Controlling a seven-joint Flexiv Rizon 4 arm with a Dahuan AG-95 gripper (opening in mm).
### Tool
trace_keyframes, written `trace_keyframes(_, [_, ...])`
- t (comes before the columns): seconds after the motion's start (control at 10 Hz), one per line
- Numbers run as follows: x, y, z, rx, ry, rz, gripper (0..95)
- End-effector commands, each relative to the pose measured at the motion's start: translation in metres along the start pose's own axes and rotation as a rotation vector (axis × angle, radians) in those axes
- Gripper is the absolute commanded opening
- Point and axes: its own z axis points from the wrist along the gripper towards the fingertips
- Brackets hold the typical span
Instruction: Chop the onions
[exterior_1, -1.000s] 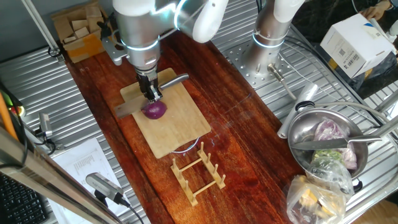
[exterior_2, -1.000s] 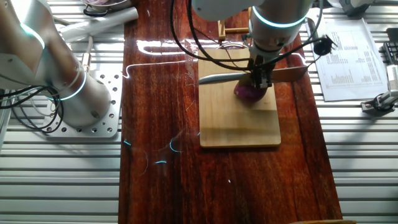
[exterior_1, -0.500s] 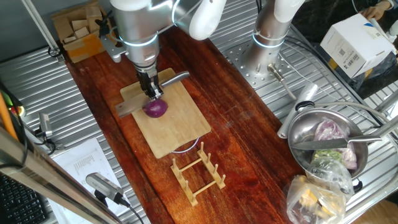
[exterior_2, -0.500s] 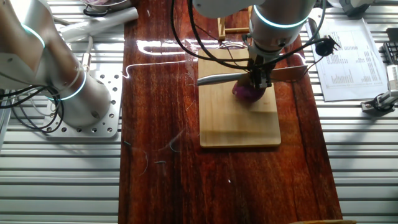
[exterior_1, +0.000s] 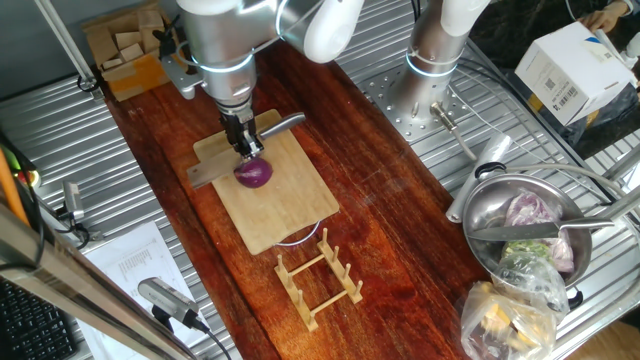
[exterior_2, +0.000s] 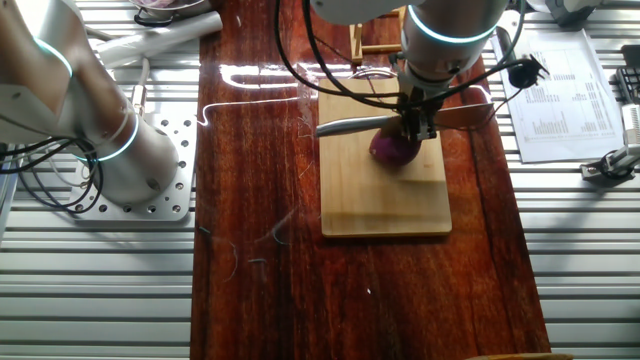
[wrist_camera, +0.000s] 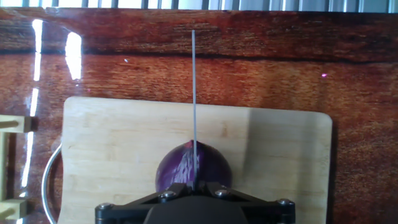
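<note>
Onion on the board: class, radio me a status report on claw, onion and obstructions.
Claw shut on knife, blade edge-down. Red onion whole on bamboo board, blade lined over its middle, contact unclear. Nothing blocking the cut.

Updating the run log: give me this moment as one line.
phase: chopping | gripper: shut on knife | blade: across onion top | onion: whole, on board

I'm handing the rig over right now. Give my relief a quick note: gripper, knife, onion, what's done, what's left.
Gripper: shut on the knife, blade edge-down across the board.
Onion: on the board, right under the blade; in the hand view the edge lines up over its middle.
Done: knife held and lined up.
Left: no separated pieces visible; the chopping itself remains.
</note>
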Motion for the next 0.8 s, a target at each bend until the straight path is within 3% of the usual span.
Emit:
trace_keyframes(0.1, [0.000,0.000,-0.001,0.000,0.001,-0.003,0.0])
trace_keyframes(0.8, [-0.002,0.002,0.011,-0.016,0.003,-0.007,0.0])
